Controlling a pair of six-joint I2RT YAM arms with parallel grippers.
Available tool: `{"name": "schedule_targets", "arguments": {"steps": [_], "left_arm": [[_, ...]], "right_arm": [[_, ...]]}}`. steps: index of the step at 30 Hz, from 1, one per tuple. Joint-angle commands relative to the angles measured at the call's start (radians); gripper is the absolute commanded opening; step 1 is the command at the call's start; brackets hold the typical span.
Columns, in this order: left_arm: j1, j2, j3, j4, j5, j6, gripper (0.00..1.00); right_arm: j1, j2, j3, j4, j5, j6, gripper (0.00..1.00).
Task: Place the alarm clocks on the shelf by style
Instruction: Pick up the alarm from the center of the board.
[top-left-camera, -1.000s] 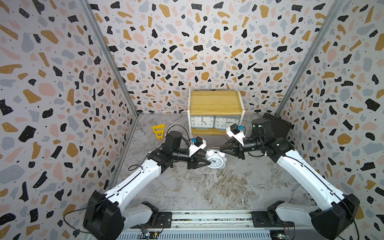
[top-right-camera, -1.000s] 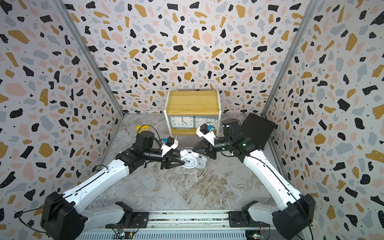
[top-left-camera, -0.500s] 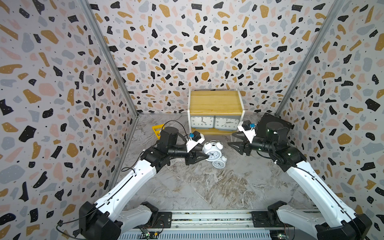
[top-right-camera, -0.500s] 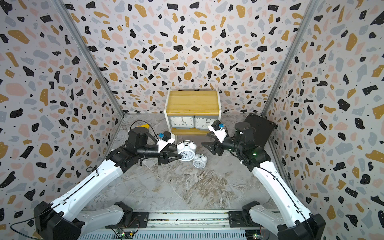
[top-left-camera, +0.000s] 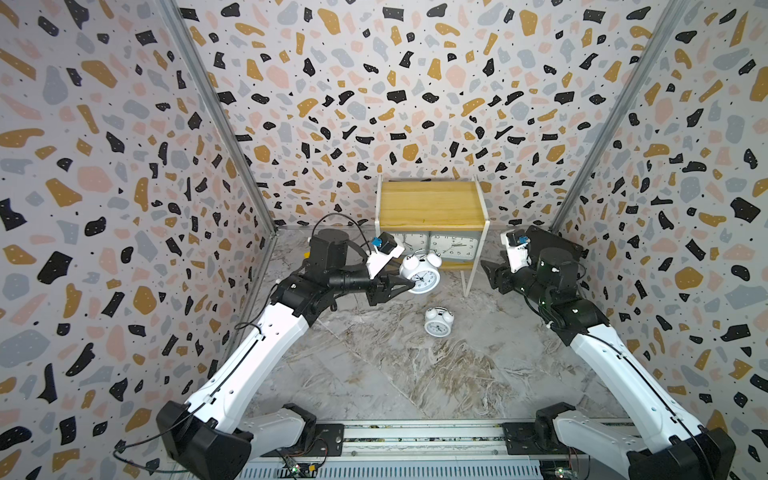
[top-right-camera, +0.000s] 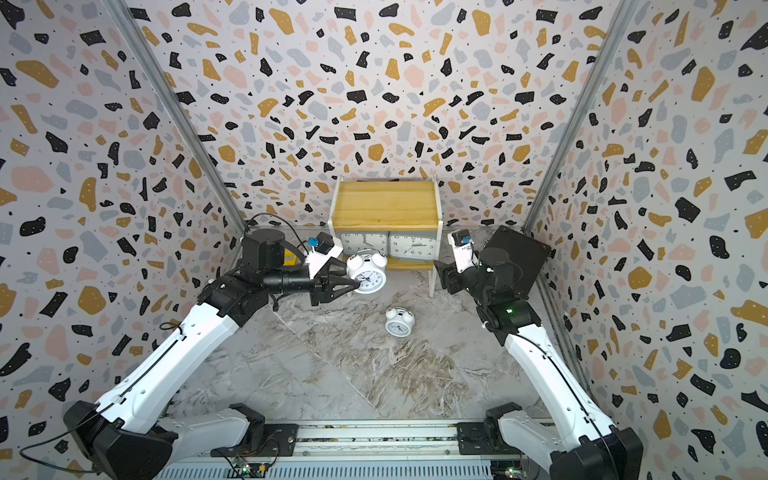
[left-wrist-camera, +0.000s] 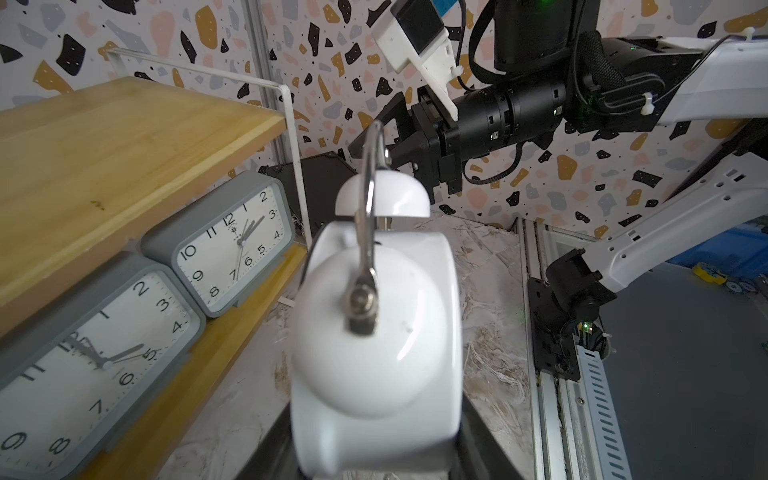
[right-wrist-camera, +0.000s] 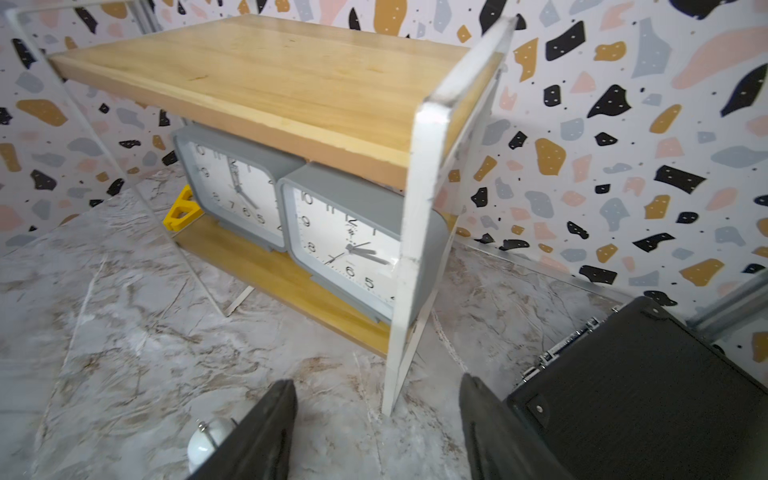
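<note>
The shelf (top-left-camera: 432, 203) (top-right-camera: 386, 203) stands at the back wall, its top board bare. Two grey rectangular alarm clocks (top-left-camera: 455, 246) (top-right-camera: 411, 245) (right-wrist-camera: 345, 237) sit side by side on its lower board. My left gripper (top-left-camera: 411, 283) (top-right-camera: 357, 284) (left-wrist-camera: 374, 457) is shut on a white twin-bell clock (top-left-camera: 420, 274) (top-right-camera: 366, 276) (left-wrist-camera: 374, 332), held in the air just in front of the lower tier. Another white twin-bell clock (top-left-camera: 437, 322) (top-right-camera: 398, 322) (right-wrist-camera: 208, 440) lies on the floor. My right gripper (top-left-camera: 488, 270) (top-right-camera: 442, 276) (right-wrist-camera: 376, 415) is open and empty beside the shelf's right front leg.
A black square box (top-right-camera: 515, 257) (right-wrist-camera: 644, 395) lies in the back right corner, behind my right wrist. A small yellow piece (top-right-camera: 291, 259) (right-wrist-camera: 178, 210) sits on the floor left of the shelf. Patterned walls close in three sides of the marble floor (top-left-camera: 395, 374).
My right gripper has opened and drawn back to the right, leaving one white clock on the floor. My left gripper has lifted the other white clock up towards the shelf.
</note>
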Motion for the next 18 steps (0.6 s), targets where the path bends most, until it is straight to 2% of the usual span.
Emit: {"name": "schedule_targets", "arguments": {"steps": [1,18], "left_arm": [[0.022,0.018,0.087,0.051,-0.006,-0.032,0.24],[0.102,0.165,0.281,0.108,0.020,-0.087,0.24]], "right_arm": [[-0.019,0.040,0.052,0.077,0.029,0.048,0.67],[-0.038,0.206,0.175,0.165,-0.038,0.046,0.70]]}}
